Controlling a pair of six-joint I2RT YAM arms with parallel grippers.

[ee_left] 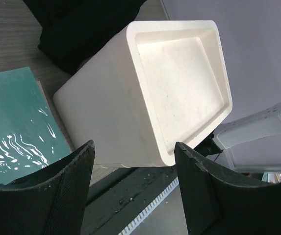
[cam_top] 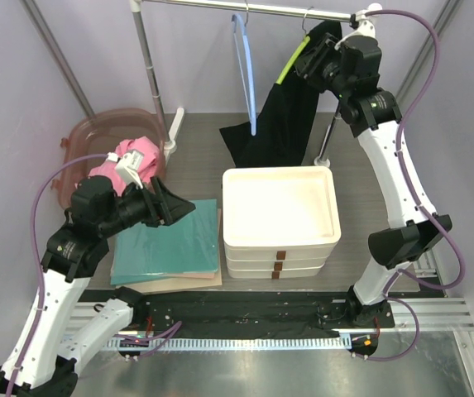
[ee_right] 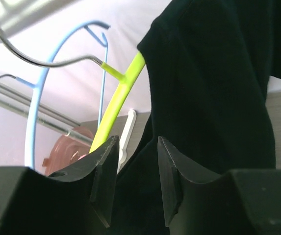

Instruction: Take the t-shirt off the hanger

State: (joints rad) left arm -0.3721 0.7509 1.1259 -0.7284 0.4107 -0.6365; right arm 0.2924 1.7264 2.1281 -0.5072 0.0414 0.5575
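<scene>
Top view: the black t-shirt (cam_top: pixel 290 116) hangs on the green hanger (cam_top: pixel 293 56) at the rail (cam_top: pixel 303 10), with my right gripper (cam_top: pixel 313 56) up at its shoulder; the left gripper (cam_top: pixel 177 203) waits low. Left wrist: jaws wide apart, empty. Right wrist: jaws narrowly apart, cloth showing in the gap; I can't tell if they pinch it. Next, I judge: clamp, then drag that shoulder off the hanger arm
</scene>
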